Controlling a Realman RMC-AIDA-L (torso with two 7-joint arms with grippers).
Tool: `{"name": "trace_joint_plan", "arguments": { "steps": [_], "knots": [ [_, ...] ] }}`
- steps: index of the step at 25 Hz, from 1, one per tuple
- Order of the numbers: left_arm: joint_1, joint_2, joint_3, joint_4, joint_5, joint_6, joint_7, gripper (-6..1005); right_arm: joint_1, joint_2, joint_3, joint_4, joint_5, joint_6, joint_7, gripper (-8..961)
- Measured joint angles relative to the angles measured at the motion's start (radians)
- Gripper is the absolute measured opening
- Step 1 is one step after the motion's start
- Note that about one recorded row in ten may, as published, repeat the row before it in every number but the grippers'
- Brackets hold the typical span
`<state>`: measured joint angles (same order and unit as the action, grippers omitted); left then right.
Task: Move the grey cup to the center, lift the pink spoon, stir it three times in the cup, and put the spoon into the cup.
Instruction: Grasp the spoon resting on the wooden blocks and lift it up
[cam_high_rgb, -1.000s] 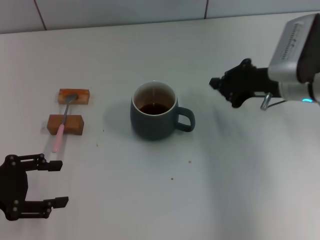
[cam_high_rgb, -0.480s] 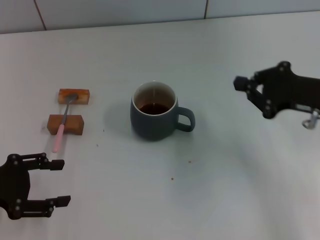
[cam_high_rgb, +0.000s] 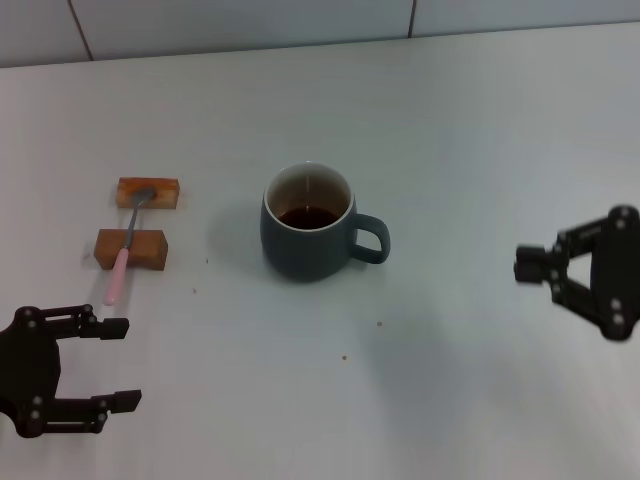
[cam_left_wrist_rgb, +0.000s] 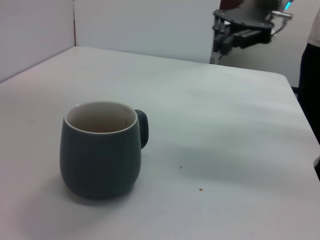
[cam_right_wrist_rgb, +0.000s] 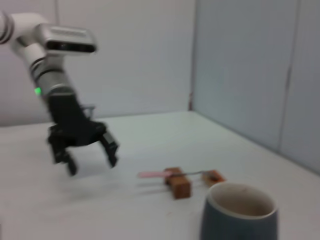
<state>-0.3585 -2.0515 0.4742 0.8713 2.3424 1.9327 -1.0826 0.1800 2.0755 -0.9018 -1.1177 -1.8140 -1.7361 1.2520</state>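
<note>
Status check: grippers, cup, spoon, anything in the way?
Left gripper open, near the table's front edge. Right gripper almost shut, right of the grey cup. Pink spoon untouched across two wooden blocks. Nothing between.

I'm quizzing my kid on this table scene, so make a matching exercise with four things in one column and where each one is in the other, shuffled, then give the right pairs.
Column one:
1. rounded blue-grey ceramic cup with brown liquid
2. slim pink-handled metal spoon
3. left gripper
4. right gripper

Column two:
A. open, at the near left edge of the white table
B. lying across two brown wooden blocks
C. almost shut, raised above the table's right side
D. standing mid-table, handle toward the robot's right

Pairs: 1-D, 2-B, 3-A, 4-C
</note>
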Motion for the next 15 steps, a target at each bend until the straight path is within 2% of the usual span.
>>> {"name": "trace_joint_plan", "arguments": {
  "steps": [4, 9, 12, 15],
  "knots": [
    [-0.001, 0.001, 0.002, 0.0, 0.0, 0.0, -0.006, 768, 0.014, 0.001, -0.01, -0.046, -0.095, -0.026, 0.067, 87],
    [-0.005, -0.001, 0.001, 0.0, 0.001, -0.001, -0.006, 769, 0.063, 0.0, -0.023, -0.091, -0.203, -0.076, 0.119, 204],
    [-0.007, -0.001, 0.001, 0.0, 0.003, -0.002, -0.008, 769, 0.119, 0.0, -0.022, -0.085, -0.274, -0.104, 0.161, 227],
    [-0.007, -0.002, 0.001, 0.0, 0.002, -0.006, -0.008, 769, 0.132, 0.0, -0.024, -0.073, -0.285, -0.102, 0.163, 250]
  ]
}}
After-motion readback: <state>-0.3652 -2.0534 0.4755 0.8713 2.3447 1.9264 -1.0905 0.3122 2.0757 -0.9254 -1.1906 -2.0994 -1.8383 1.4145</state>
